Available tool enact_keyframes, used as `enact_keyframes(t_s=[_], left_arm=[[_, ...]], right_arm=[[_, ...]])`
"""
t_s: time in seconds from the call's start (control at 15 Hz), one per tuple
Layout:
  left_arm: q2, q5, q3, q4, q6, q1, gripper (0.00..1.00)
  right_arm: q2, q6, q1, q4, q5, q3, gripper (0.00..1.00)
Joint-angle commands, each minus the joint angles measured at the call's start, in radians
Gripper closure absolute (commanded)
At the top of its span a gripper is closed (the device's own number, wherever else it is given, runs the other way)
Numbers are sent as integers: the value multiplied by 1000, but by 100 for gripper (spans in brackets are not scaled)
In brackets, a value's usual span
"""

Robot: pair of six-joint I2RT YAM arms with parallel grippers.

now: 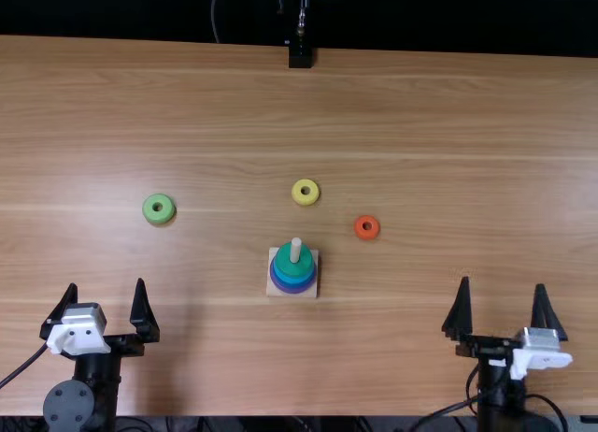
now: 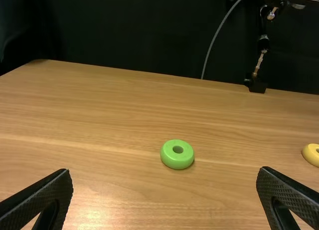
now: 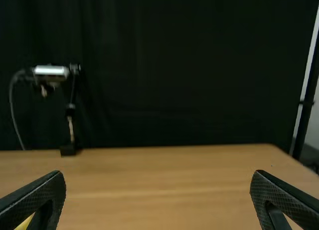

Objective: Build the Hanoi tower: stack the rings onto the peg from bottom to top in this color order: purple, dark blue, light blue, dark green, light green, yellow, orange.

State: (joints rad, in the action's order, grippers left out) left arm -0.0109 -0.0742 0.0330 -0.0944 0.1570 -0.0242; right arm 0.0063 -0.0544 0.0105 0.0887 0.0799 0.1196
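Judging the light green ring (image 1: 159, 208) light, stiff and slightly slippery, we would pinch its outer wall across the middle. It lies flat on the table (image 1: 392, 123), beyond our left gripper (image 1: 106, 284), axis upright. That gripper and our right gripper (image 1: 503, 283) are spread wide, empty.

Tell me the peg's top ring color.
The top ring is dark green, clearest in the top view.

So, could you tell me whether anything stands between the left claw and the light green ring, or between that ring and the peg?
Nothing visible stands between the left claw and the light green ring, nor between that ring and the peg. The yellow ring sits beyond the peg, off that line.
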Motion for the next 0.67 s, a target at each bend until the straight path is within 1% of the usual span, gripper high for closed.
enact_keyframes(t_s=[0.0, 0.13, 0.2, 0.27, 0.33, 0.6], left_arm=[[11, 1, -33, -7, -10, 7, 0], [11, 1, -33, -7, -10, 7, 0], [11, 1, -33, -7, -10, 7, 0], [11, 1, -33, -7, -10, 7, 0], [11, 1, -33, -7, -10, 7, 0], [11, 1, -33, -7, -10, 7, 0]], right_arm=[[-6, -5, -12, 6, 8, -38, 0], [-6, -5, -12, 6, 8, -98, 0], [-6, -3, -14, -18, 7, -104, 0], [-6, 3, -14, -62, 7, -104, 0], [-6, 1, -14, -127, 7, -104, 0], [-6, -1, -12, -136, 7, -104, 0]])
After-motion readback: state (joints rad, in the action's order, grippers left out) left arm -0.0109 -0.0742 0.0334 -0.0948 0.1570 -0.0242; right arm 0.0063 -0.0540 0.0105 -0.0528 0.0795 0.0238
